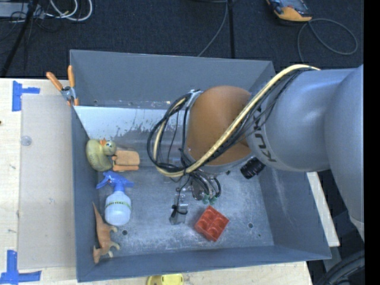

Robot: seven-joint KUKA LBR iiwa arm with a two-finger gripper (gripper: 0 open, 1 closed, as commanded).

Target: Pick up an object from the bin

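My gripper (177, 211) reaches down to the bin floor near the middle, just below the orange wrist cover. A red studded block (211, 223) lies on the floor just to its right, a little apart from it. Some way to its left, a small white spray bottle with a blue nozzle (117, 202) lies on its side. Nothing shows in the gripper's grasp.
A yellow-green duck toy (98, 153) rests against an orange-tan piece (126, 159) at the bin's left. A tan long-necked animal figure (103, 236) lies in the front left corner. The arm and its cables cover the bin's right and back.
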